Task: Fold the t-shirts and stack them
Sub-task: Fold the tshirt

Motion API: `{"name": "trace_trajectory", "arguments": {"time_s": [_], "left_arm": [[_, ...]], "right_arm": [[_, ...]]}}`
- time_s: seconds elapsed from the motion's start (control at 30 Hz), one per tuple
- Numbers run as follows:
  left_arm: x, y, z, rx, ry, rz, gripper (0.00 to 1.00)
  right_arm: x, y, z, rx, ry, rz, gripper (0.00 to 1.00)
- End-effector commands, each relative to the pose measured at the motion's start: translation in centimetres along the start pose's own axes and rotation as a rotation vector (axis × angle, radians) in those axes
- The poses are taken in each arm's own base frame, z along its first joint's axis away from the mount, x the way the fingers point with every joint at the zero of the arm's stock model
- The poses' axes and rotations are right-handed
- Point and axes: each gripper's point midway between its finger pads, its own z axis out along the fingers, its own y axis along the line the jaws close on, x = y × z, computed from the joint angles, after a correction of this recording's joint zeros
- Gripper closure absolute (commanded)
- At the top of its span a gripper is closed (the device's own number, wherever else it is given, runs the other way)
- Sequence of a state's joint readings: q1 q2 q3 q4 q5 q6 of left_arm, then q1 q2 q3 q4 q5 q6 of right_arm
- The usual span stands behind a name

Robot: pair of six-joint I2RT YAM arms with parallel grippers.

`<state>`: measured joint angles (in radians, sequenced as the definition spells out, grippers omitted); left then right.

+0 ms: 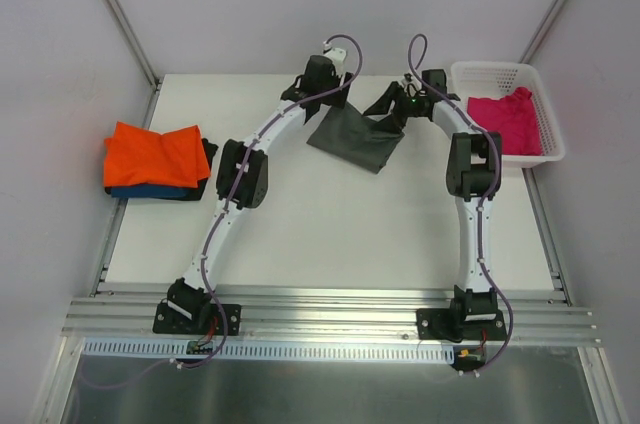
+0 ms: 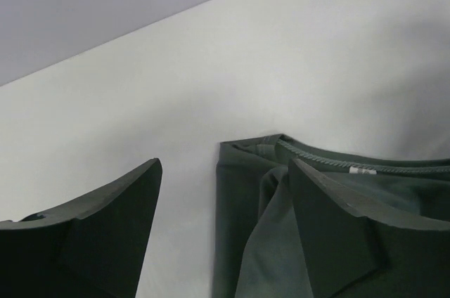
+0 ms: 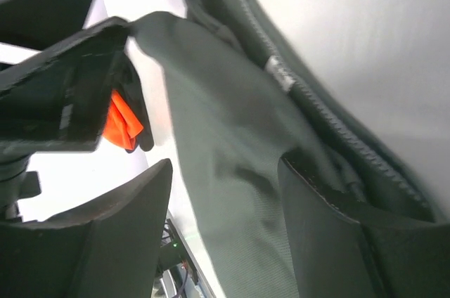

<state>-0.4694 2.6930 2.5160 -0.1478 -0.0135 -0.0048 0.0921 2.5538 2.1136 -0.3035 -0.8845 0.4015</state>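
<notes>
- Left claw (image 2: 223, 164): jaws stand wide apart, clamped on nothing. It hangs low over the folded edge of the dark grey t-shirt (image 2: 253, 242); one finger (image 2: 351, 235) is over the cloth and the other is over bare table (image 2: 232, 66).
- Right claw (image 3: 225, 164): jaws also spread wide. A flat sheet of the same dark grey t-shirt (image 3: 225, 192) runs through the gap. The cloth meets the inner face of one finger (image 3: 351, 242), but no pinch on it shows.
- Dark grey t-shirt (image 1: 355, 142): it lies at the far middle of the table, between the two wrists, partly folded. The ribbed collar and a small white label face the left wrist camera.
- White mesh basket (image 1: 548, 122): it sits at the far right edge of the table and holds the crumpled magenta t-shirt (image 1: 505, 119).
- Stack on the left side of the table, well apart from the claws: the folded orange t-shirt (image 1: 152, 154) lies on top, and the blue t-shirt (image 1: 150, 191) peeks out beneath its near edge.
</notes>
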Motion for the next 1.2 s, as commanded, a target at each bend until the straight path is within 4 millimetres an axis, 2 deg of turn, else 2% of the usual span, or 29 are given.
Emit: {"name": "trace_trajectory", "arguments": {"time_s": [0.0,0.03,0.07,0.1,0.13,0.17,0.2,0.27,0.3,0.37,0.53,0.63,0.8,0.93,1.17], "left_arm": [[-5.9,2.6,-3.6,-0.068,-0.084,0.044,0.26],[-6.6,2.9,-4.6,-0.065,-0.081,0.048,0.24],[-5.6,3.2,-5.0,-0.063,-0.034,0.036,0.23],[-5.4,4.1,-5.6,-0.067,-0.012,0.020,0.22],[-6.3,4.0,-6.6,-0.045,-0.014,0.005,0.21],[-5.5,4.5,-7.3,-0.052,0.028,-0.023,0.19],[-5.3,4.9,-7.8,-0.036,0.047,-0.061,0.18],[-5.1,4.1,-9.0,0.055,0.078,-0.145,0.18],[-4.8,4.7,-9.4,0.074,0.097,-0.182,0.18],[-3.9,3.5,-9.9,0.186,0.137,-0.255,0.20],[-0.8,2.3,-10.2,0.302,0.243,-0.376,0.21],[0.3,0.9,-10.8,0.383,0.293,-0.452,0.21],[1.4,-0.3,-11.0,0.451,0.348,-0.544,0.22],[2.2,0.4,-9.8,0.441,0.354,-0.578,0.22],[4.1,2.2,-8.2,0.405,0.370,-0.627,0.24]], "right_arm": [[-1.4,7.6,-3.8,-0.084,-0.062,-0.142,0.34],[-1.6,8.0,-4.2,-0.089,-0.070,-0.150,0.34],[-1.8,8.1,-4.5,-0.089,-0.077,-0.152,0.34],[-2.0,9.1,-5.2,-0.096,-0.088,-0.168,0.34],[-2.2,9.6,-5.9,-0.098,-0.101,-0.179,0.34],[-2.2,9.9,-6.5,-0.094,-0.106,-0.196,0.34],[-2.3,11.4,-7.7,-0.102,-0.124,-0.225,0.34],[-2.1,12.1,-8.9,-0.094,-0.129,-0.244,0.33],[-2.0,12.7,-9.5,-0.093,-0.136,-0.237,0.33],[-1.8,12.4,-9.5,-0.108,-0.130,-0.157,0.33],[0.7,10.1,-7.5,-0.076,-0.055,-0.123,0.33],[2.5,9.2,-6.4,-0.054,-0.003,-0.116,0.33],[3.5,7.1,-4.7,-0.012,0.034,-0.099,0.34],[4.6,5.9,-3.8,0.013,0.070,-0.092,0.34],[5.5,5.2,-2.7,0.018,0.095,-0.075,0.34]]}}
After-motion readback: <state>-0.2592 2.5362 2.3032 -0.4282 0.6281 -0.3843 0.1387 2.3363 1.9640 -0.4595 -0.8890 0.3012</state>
